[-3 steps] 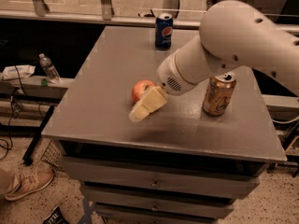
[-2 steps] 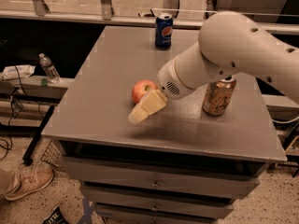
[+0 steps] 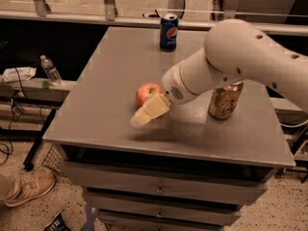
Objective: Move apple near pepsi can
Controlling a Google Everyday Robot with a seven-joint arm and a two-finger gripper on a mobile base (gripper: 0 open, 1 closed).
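Observation:
The red apple (image 3: 146, 92) with yellowish patches sits on the grey table (image 3: 115, 66) left of centre. My gripper (image 3: 149, 111), cream-coloured, is low over the table, right against the apple's near side and partly covering it. It does not yet hold the apple. The dark blue pepsi can (image 3: 168, 31) stands upright at the table's far edge, well beyond the apple. My white arm (image 3: 240, 57) reaches in from the right.
A gold can (image 3: 224, 101) stands upright at the right of the table, partly behind my arm. A plastic water bottle (image 3: 49, 70) stands on a low shelf to the left. A shoe (image 3: 29, 189) is on the floor at the lower left. Drawers are below the tabletop.
The upper part of my arm has shifted a little left and down. The gripper and the apple stay in almost the same place.

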